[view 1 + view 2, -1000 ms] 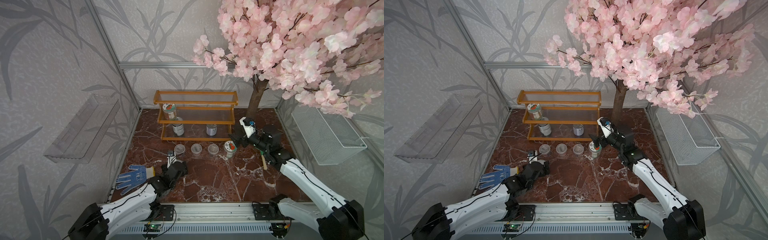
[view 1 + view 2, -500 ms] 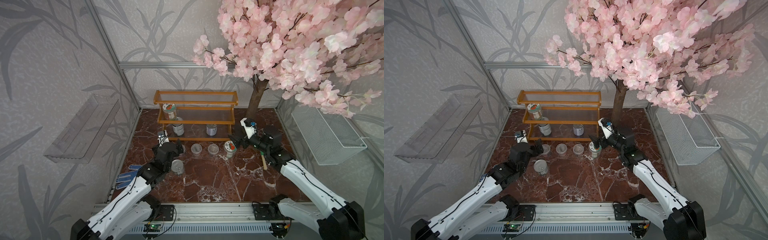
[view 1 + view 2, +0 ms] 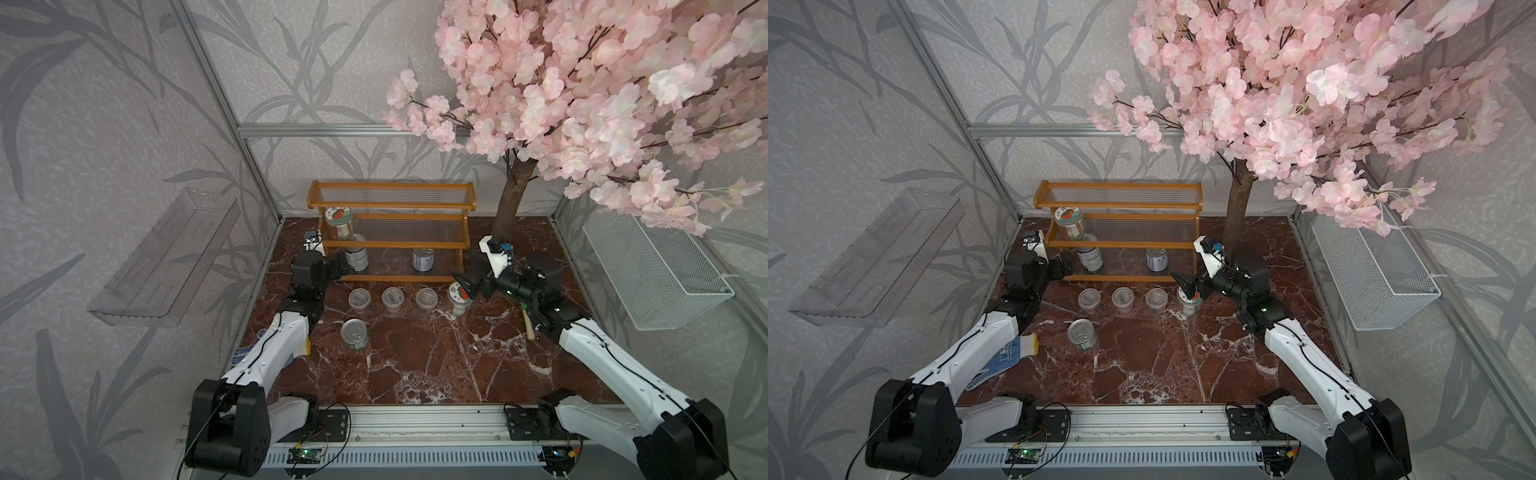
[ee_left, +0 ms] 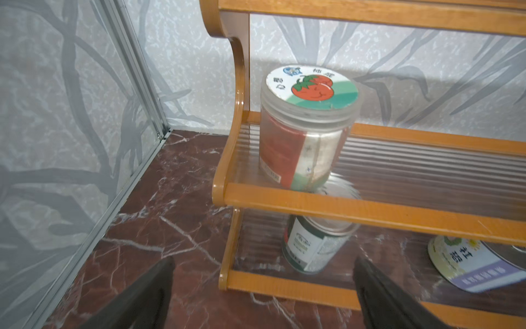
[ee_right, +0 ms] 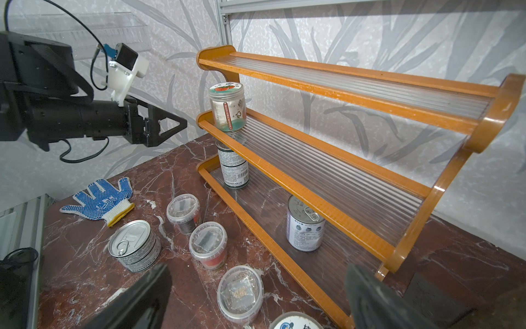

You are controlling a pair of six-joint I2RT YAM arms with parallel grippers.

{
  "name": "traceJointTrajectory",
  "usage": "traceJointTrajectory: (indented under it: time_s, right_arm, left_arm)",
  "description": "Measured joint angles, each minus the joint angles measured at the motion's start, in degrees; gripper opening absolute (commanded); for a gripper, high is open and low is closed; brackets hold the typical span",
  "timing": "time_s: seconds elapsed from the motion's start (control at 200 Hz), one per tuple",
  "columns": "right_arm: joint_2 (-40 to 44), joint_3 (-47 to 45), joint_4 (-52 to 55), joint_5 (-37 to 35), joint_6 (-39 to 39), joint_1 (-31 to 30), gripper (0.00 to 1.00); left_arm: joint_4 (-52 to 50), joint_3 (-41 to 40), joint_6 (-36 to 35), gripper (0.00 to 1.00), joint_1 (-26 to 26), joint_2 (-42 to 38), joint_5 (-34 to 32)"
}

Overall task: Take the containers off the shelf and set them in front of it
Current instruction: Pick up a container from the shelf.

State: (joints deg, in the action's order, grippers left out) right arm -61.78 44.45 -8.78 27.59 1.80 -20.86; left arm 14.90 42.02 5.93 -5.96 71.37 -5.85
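Red marble floor (image 3: 415, 365) holds five containers (image 3: 354, 334). Three wait on the shelf (image 3: 399, 244): a jar (image 3: 340, 224) on the middle step, two cans (image 3: 423, 259) below. The left gripper (image 3: 343, 269), wide apart and empty, sits near the closest can (image 3: 356, 258). It should go in at the middle step, miss the wooden post (image 4: 230, 250), and squeeze the jar's middle. The right gripper (image 3: 467, 284) is empty and wide too.

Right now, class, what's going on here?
Two arms are clearing a wooden shelf. Three cups, one jar and one can stand on the table before it; a second jar and two cans sit on its tiers. The left gripper, open and empty, faces the second jar; the right gripper is open at the first jar.
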Motion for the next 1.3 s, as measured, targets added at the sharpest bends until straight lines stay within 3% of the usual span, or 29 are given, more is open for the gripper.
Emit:
traceJointTrajectory:
  time_s: [0.36, 1.105, 1.3]
  right_arm:
    - [-0.31, 0.00, 0.31, -0.57, 0.48, -0.04, 0.99]
    - [-1.99, 0.11, 0.50, -2.10, 1.55, 1.49, 0.99]
    - [-2.67, 0.55, 0.50, -2.12, 1.49, 1.73, 0.99]
  left_arm:
    - [10.25, 11.19, -3.10, 1.00, 2.16, 15.52, 8.37]
    - [13.88, 22.14, -4.92, 1.00, 3.04, 28.22, 11.78]
    - [13.86, 23.61, -5.79, 0.86, 3.06, 28.81, 12.31]
